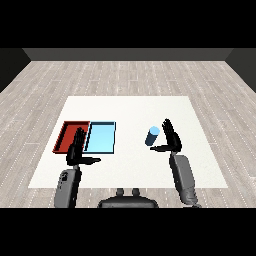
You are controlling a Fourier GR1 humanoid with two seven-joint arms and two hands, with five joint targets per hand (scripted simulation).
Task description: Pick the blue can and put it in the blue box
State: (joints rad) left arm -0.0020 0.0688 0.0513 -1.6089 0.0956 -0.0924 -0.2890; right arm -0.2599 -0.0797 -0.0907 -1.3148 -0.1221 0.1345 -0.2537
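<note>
A blue can (152,136) stands upright on the white table (130,110), right of the middle. My right hand (171,138) is just right of the can, fingers straight and thumb stretched out below it, not closed round it. The light blue tray (101,138) lies left of the can, with nothing in it. My left hand (76,150) hovers open over the near edge where the two trays meet, thumb pointing right.
The red tray (69,134) lies beside the light blue tray on its left, partly covered by my left hand. A grey wooden floor surrounds the table.
</note>
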